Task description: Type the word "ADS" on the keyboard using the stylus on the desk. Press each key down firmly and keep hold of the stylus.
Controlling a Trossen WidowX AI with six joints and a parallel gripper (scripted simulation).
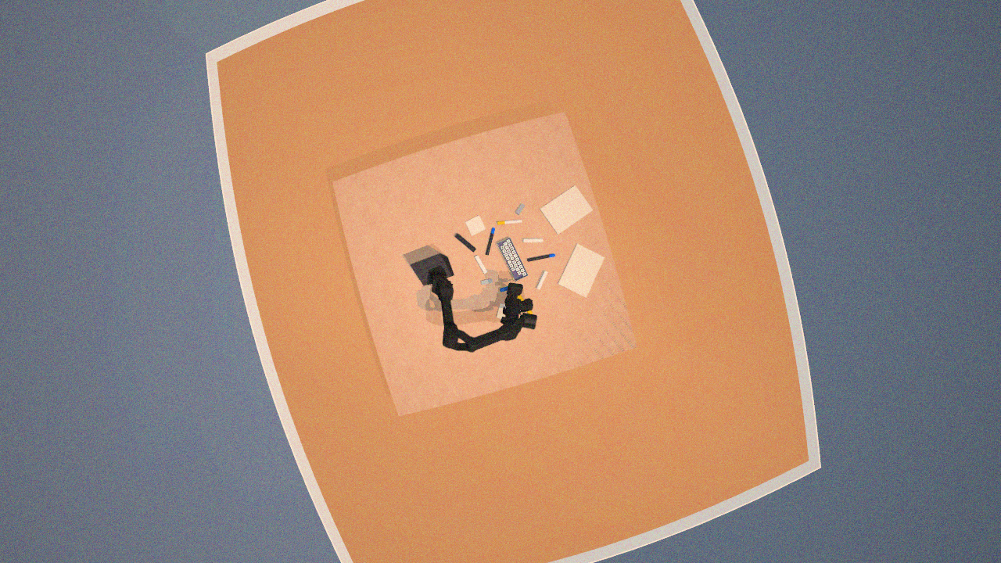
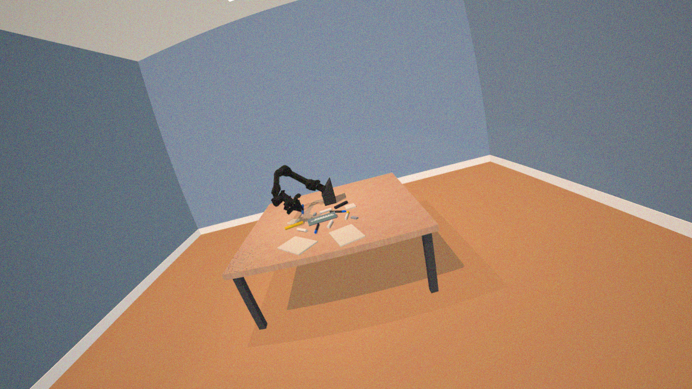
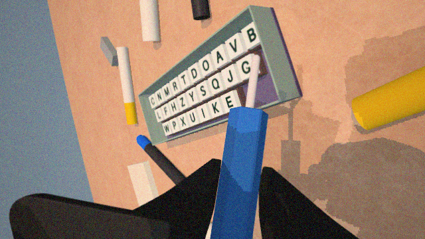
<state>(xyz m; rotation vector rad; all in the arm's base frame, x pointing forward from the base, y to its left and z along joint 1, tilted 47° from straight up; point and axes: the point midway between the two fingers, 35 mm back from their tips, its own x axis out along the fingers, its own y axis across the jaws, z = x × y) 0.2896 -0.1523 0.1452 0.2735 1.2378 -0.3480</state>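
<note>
My gripper (image 3: 240, 172) is shut on the blue stylus (image 3: 244, 149) (image 2: 303, 207) (image 1: 503, 288), whose thin white tip (image 3: 253, 78) points away from the fingers. In the wrist view the tip overlaps the right end of the grey-green keyboard (image 3: 283, 56) (image 1: 512, 259) (image 2: 323, 221), just right of the G key (image 3: 246, 67). Its shadow falls apart from it, so it appears raised above the keys. The A key (image 3: 219, 57) and D key (image 3: 193, 73) are in the top row, the S key (image 3: 202, 90) in the middle row. All three are visible.
A yellow cylinder (image 3: 392, 99) (image 2: 293, 226) lies right of the keyboard in the wrist view. A white-and-yellow stick (image 3: 126, 76), a black pen with a blue end (image 3: 163, 161), a grey block (image 3: 109, 51) and white sticks lie around it. Two pale pads (image 1: 566, 209) (image 1: 581, 270) lie farther off.
</note>
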